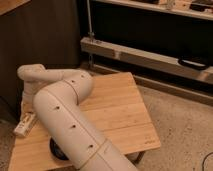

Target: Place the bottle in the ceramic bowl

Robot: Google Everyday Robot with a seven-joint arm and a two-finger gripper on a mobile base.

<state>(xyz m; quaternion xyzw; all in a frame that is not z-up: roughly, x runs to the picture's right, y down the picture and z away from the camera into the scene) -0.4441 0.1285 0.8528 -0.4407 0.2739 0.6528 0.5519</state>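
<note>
The white bottle (25,125) lies on its side near the left edge of the wooden table (117,107). My gripper (27,106) hangs at the end of the bent white arm, just above the bottle's far end, and the wrist mostly hides it. Whether it touches the bottle I cannot tell. The black ceramic bowl (56,149) sits at the table's front, with only its left rim showing from under my big forearm (70,125).
A dark cabinet wall (45,35) stands behind the table on the left. A metal shelf rack (150,55) with a black handle-like object runs along the back right. Speckled floor (185,130) lies to the right of the table.
</note>
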